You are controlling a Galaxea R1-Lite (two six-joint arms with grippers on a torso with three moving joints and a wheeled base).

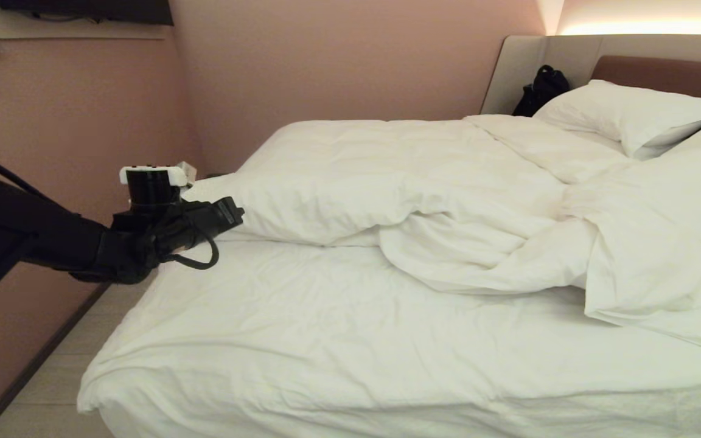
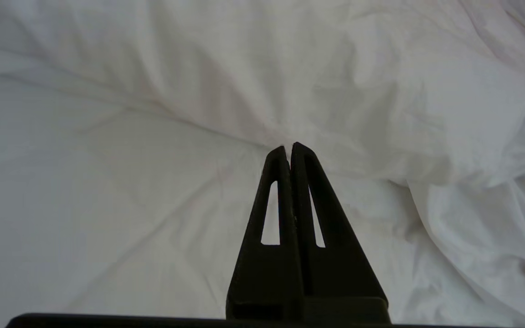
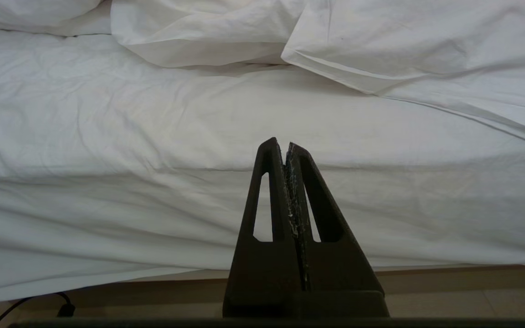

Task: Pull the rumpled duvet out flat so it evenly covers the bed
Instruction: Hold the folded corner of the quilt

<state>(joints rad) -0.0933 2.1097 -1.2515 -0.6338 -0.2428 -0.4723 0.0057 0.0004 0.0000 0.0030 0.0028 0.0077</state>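
Observation:
The white duvet (image 1: 399, 182) lies bunched across the upper half of the bed (image 1: 302, 340), its lower edge folded back and rumpled toward the right. Bare white sheet covers the near half. My left gripper (image 1: 235, 214) reaches in from the left at the bed's side, shut and empty, its tips just short of the duvet's puffy left corner (image 2: 317, 100). In the left wrist view the gripper (image 2: 288, 148) points at the fold where duvet meets sheet. My right gripper (image 3: 280, 145) is shut and empty, low beside the mattress edge, facing the sheet (image 3: 153, 150) and the duvet's folded edge (image 3: 335, 59).
Pillows (image 1: 630, 115) lie at the headboard (image 1: 661, 67) on the right, with a black bag (image 1: 542, 88) beside them. A pink wall (image 1: 326, 67) runs along the bed's far side. A narrow strip of floor (image 1: 52, 389) lies at the bed's left end.

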